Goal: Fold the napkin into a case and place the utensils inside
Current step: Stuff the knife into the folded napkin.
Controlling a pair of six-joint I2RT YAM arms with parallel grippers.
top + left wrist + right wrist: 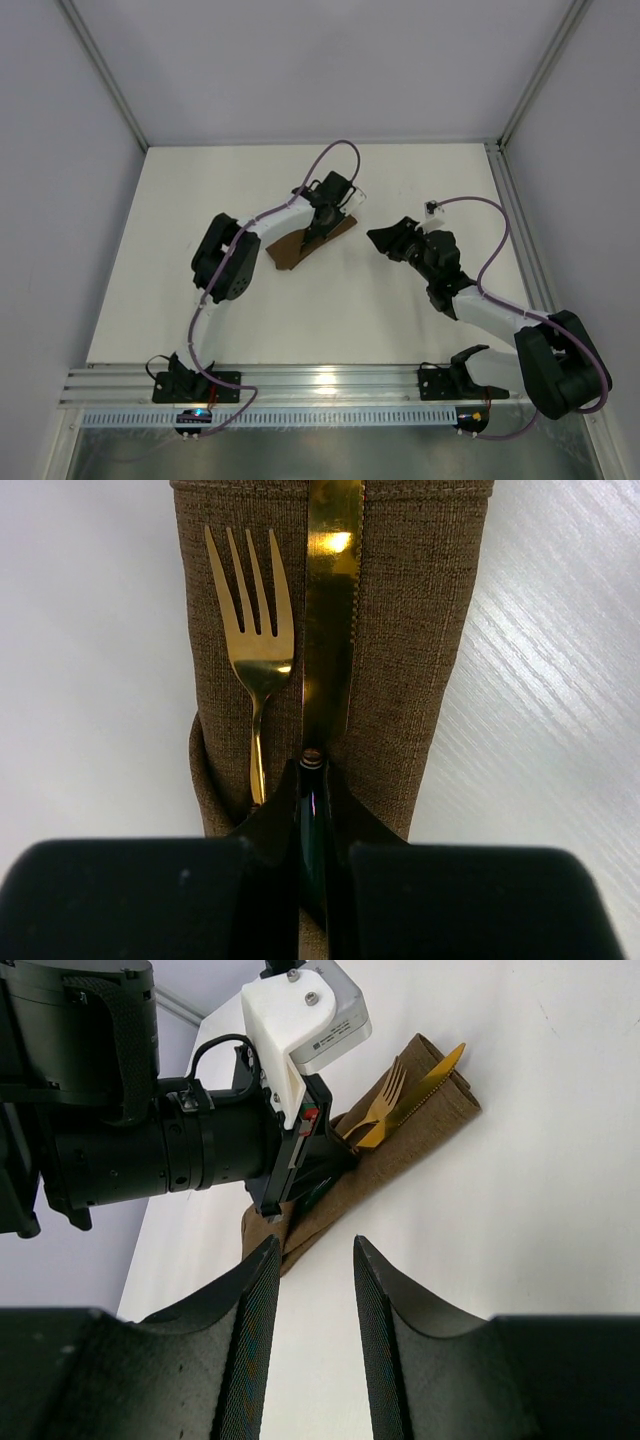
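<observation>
My left tool (pixel 312 780) is clamped shut on the knife (pixel 332 620) handle, with the blade lying on the case (pixel 420 680) mid-bench (pixel 90 680). The fork (pixel 255 645) is at the knife's 9 o'clock, handle tucked in. Folding looks done; left to do, I'd say: seat the knife and release. My right tool (pixel 312 1290) is half-open and empty, at the case's 3 o'clock.

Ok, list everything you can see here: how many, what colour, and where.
napkin case: one, dark brown, folded narrow, lying on the table toward the far middle.
fork: one, gold head, on the case beside the knife, its handle running under a fold of cloth.
knife: one, gold blade and dark handle, lying along the case.
table: one, white, under everything.
left gripper: one, black, shut on the knife's handle.
right gripper: one, black, open and holding nothing, off to the right of the case.
</observation>
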